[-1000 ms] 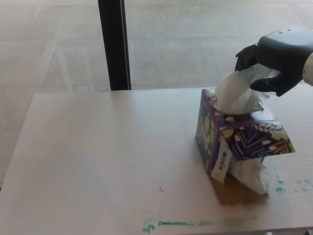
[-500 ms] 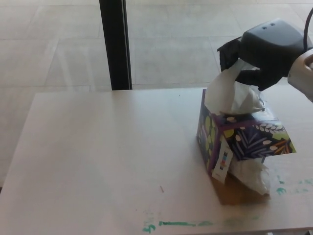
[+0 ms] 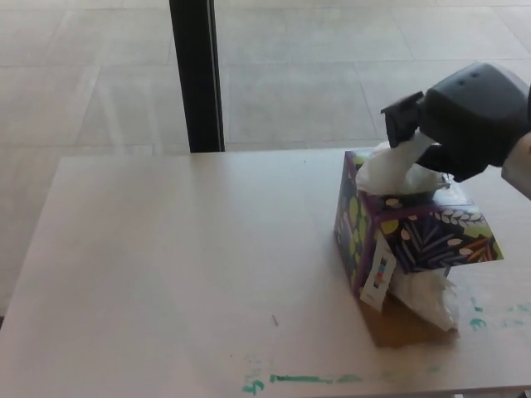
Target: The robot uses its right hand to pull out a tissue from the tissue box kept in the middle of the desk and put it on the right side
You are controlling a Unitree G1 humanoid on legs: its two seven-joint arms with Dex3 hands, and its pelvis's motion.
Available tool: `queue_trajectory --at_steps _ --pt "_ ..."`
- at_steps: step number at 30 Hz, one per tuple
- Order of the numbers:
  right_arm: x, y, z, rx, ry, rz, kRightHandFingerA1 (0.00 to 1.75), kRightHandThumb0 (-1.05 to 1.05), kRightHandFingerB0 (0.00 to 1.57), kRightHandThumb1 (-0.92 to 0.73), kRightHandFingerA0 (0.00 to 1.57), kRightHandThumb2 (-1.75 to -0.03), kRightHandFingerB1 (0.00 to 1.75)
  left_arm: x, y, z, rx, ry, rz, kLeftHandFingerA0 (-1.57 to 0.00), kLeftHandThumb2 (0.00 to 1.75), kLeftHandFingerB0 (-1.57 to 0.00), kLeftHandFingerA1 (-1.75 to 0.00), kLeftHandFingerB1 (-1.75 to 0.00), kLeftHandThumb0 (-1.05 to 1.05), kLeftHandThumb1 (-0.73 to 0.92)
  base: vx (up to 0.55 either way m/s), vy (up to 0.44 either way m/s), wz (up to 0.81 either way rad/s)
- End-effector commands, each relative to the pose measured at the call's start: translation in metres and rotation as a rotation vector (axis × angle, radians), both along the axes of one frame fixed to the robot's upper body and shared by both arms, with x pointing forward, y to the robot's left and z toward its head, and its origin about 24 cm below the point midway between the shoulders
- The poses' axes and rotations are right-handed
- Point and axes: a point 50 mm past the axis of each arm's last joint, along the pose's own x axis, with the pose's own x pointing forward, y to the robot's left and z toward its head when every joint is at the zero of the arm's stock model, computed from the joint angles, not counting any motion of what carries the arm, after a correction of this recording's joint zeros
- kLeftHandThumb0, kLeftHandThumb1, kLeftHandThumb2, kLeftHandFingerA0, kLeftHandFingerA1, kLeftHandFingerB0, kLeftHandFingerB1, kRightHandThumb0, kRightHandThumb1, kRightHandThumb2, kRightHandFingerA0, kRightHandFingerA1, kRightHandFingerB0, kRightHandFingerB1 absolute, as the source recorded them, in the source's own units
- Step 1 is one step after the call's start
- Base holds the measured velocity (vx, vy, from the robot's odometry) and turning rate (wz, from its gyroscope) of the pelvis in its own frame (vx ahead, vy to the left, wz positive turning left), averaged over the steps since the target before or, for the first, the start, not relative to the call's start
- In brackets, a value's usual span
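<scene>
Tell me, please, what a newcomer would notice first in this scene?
Probably the patterned purple tissue box at the desk's right, with a white tissue rising from its top into the black right robot hand. Next, a crumpled tissue lying against the box's near side, and green marks along the desk's front edge.

Place: most likely a lab or office-type test room, though little of it shows.
Desk: a plain pale wood-look desk, bare over most of its top, with green paint-like marks along its near edge.
Floor: large pale tiles beyond the desk's far edge.
Post: a black upright post stands just behind the desk's far edge.
Robot: a black robot hand above the desk's right part.
</scene>
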Motion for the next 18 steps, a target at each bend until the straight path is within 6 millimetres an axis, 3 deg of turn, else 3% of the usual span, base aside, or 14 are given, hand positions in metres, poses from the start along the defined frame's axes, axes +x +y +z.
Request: queue_trajectory --at_steps 1,2,3,4,5,6,7,10,11,12,13,18 --pt "-0.01 -0.019 0.002 -0.021 -0.067 0.028 1.67 -0.18 0.7 -0.57 0.99 -0.88 1.4 -0.006 0.009 0.006 -0.003 0.025 0.011 -0.48 0.91 -0.43 -1.15 -1.01 -0.79 0.2 0.0 0.0 0.0" --pt "-0.008 -0.021 0.005 -0.01 -0.064 0.014 1.71 -0.22 0.77 -0.59 0.92 -0.98 1.48 -0.006 0.009 0.006 0.002 0.028 0.008 -0.5 1.02 -0.31 -0.93 -0.79 -0.78 0.19 0.0 0.0 0.0" --pt "-0.008 -0.025 0.013 -0.006 -0.089 -0.004 1.65 -0.21 0.77 -0.6 0.94 -0.99 1.45 -0.007 0.009 0.005 0.007 0.033 0.012 -0.48 0.9 -0.4 -1.12 -0.97 -0.77 0.22 0.0 0.0 0.0" --pt "-0.007 -0.028 0.022 0.007 -0.064 -0.04 1.49 -0.22 0.79 -0.61 0.93 -1.02 1.42 -0.006 0.009 0.005 -0.001 0.021 0.039 -0.49 0.92 -0.4 -1.14 -0.99 -0.76 0.19 0.0 0.0 0.0" --pt "-0.006 -0.034 0.031 0.021 -0.101 -0.044 1.63 -0.17 0.75 -0.58 0.92 -1.02 1.43 -0.007 0.01 0.005 0.001 0.024 0.027 -0.46 0.91 -0.37 -1.12 -0.98 -0.79 0.22 0.0 0.0 0.0" --pt "-0.006 -0.04 0.041 0.049 -0.174 -0.032 1.67 -0.16 0.77 -0.56 0.99 -1.05 1.42 -0.008 0.01 0.006 -0.009 0.012 0.024 -0.49 1.03 -0.27 -0.93 -0.78 -0.78 0.21 0.0 0.0 0.0" --pt "-0.006 -0.044 0.047 0.06 -0.204 -0.023 1.73 -0.18 0.79 -0.47 0.97 -1.13 1.52 -0.009 0.011 0.007 -0.003 0.019 0.009 -0.46 0.9 -0.41 -1.13 -1.01 -0.83 0.23 0.0 0.0 0.0" --pt "-0.004 -0.052 0.063 0.056 -0.223 -0.078 1.75 -0.2 0.71 -0.45 0.93 -1.07 1.6 -0.011 0.013 0.007 0.01 0.025 0.017 -0.49 0.9 -0.43 -1.13 -1.0 -0.83 0.23 0.0 0.0 0.0" --pt "-0.006 -0.059 0.082 0.111 -0.271 -0.089 1.72 -0.17 0.78 -0.45 0.91 -1.11 1.5 -0.012 0.012 0.007 0.018 0.025 -0.005 -0.52 0.9 -0.42 -1.15 -1.01 -0.86 0.25 0.0 0.0 0.0" --pt "-0.006 -0.059 0.082 0.113 -0.271 -0.087 1.72 -0.17 0.78 -0.45 0.91 -1.11 1.5 -0.012 0.013 0.008 0.019 0.026 -0.004 -0.52 0.9 -0.42 -1.15 -1.01 -0.86 0.25 0.0 0.0 0.0" --pt "-0.008 -0.066 0.103 0.177 -0.334 -0.116 1.5 -0.17 0.83 -0.51 0.92 -1.15 1.44 -0.011 0.013 0.008 0.019 0.028 -0.012 -0.59 0.99 -0.45 -1.02 -0.9 -0.87 0.21 0.0 0.0 0.0" --pt "-0.01 -0.074 0.125 0.234 -0.412 -0.124 1.71 -0.18 0.74 -0.51 0.88 -1.17 1.54 -0.014 0.012 0.007 0.018 0.028 0.006 -0.51 0.87 -0.41 -1.12 -0.99 -0.89 0.26 0.0 0.0 0.0"
